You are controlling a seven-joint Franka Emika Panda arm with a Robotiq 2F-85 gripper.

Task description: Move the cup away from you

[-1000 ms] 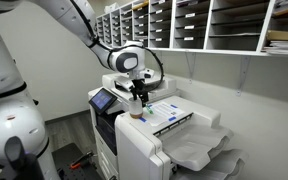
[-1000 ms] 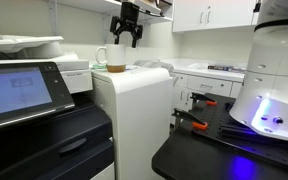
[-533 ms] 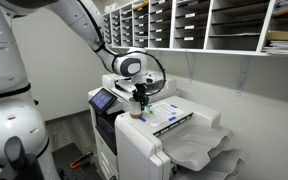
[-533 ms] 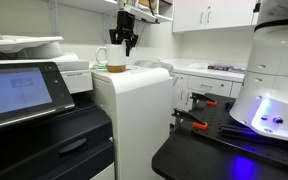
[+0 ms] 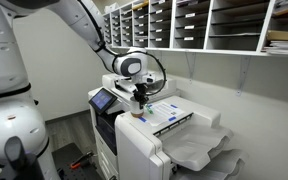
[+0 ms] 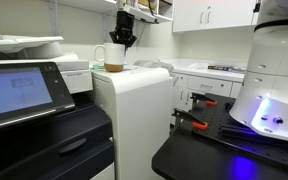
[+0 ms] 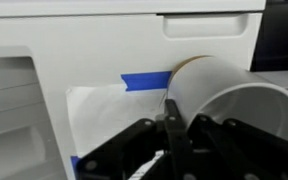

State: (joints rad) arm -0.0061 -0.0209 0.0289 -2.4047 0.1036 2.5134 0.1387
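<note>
Cup (image 6: 114,60) perch, the printer (image 5: 134,150): sitting white and bulky, carrying the cup on its flat top.
Arm (image 5: 79,22): reaching down over the printer.
Gripper (image 6: 122,44): hanging right at the cup's rim, fingers dipping beside it. It's clamping the rim.
Cup: standing upright, near the top's edge.

Wrist cam: small whitish cup w/ brownish-orange end (image 7: 232,100) at right, mouth toward lens, on white printer top (image 7: 84,40). Blue tape strip (image 7: 144,80) just beside cup. Black gripper (image 7: 174,138) at bottom, overlapping cup's near rim; fingers clamped on it.
</note>
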